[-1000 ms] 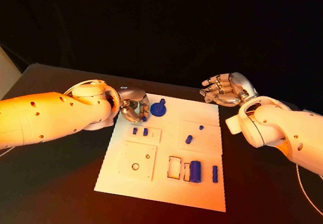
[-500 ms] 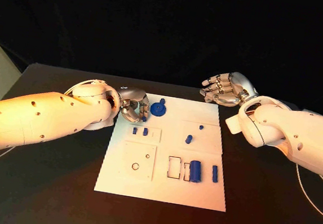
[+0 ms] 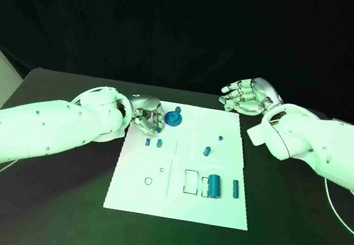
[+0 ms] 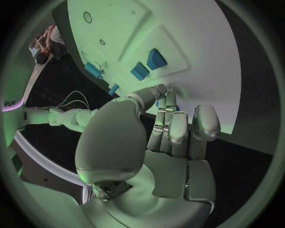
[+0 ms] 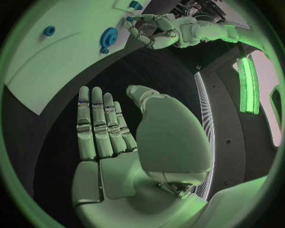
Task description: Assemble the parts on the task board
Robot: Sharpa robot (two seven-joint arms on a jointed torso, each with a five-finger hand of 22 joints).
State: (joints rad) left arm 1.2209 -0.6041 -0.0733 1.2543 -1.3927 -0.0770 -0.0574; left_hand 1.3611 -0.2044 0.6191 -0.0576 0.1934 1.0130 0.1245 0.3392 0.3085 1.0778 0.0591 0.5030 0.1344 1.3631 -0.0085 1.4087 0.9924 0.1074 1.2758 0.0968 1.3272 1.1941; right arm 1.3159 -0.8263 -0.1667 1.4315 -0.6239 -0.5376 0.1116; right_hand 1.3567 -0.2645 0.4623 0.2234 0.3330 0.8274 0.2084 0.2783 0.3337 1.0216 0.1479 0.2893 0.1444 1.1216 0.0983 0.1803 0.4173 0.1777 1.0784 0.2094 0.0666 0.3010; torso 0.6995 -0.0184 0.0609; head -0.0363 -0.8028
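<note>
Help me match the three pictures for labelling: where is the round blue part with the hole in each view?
Head view: round blue part on the task board, far end, just beside the left hand.
Left wrist view: I cannot pick it out.
Right wrist view: round blue part near the left hand.
Shared landmark: the left hand.

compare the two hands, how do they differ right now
The left hand sits at the task board's far left corner, fingers reaching down beside the round blue part. The right hand is off the board, over the black table beyond its far right corner. In the right wrist view the right hand's fingers lie straight and flat; the left's bend toward the board. Both are silver and hold nothing.
</note>
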